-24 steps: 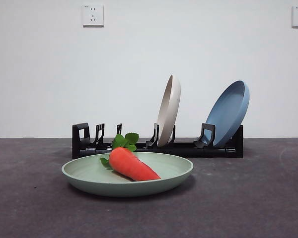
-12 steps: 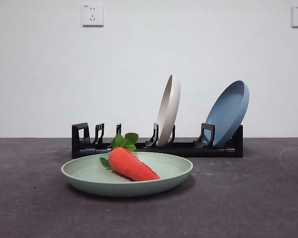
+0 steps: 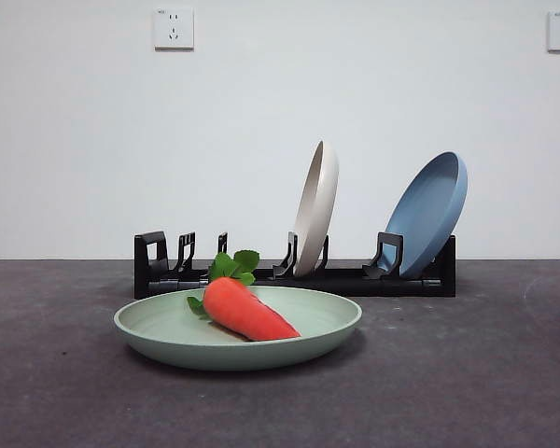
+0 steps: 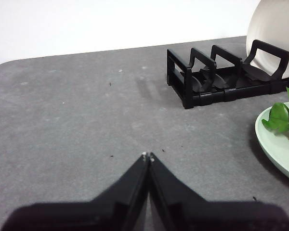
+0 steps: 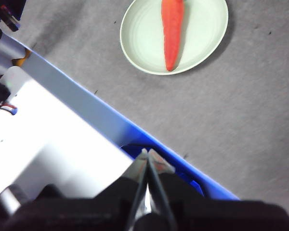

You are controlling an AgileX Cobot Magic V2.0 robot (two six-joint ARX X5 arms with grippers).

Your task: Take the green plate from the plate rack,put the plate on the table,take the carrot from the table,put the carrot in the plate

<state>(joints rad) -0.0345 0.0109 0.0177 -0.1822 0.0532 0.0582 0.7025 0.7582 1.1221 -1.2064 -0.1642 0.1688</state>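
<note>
The green plate (image 3: 168,331) lies flat on the dark grey table (image 3: 467,373) in front of the black plate rack (image 3: 355,278). The carrot (image 3: 247,311) lies in the plate, leafy top toward the rack. The plate (image 5: 202,33) and carrot (image 5: 172,29) also show in the right wrist view. My left gripper (image 4: 148,155) is shut and empty, low over bare table to the side of the rack (image 4: 202,82) and plate (image 4: 279,144). My right gripper (image 5: 148,152) is shut and empty, high above the table's blue front edge, away from the plate.
A cream plate (image 3: 317,207) and a blue plate (image 3: 431,213) stand upright in the rack. The rack's left slots hold nothing. A blue table edge (image 5: 86,110) and white robot base parts (image 5: 43,144) lie beneath the right gripper.
</note>
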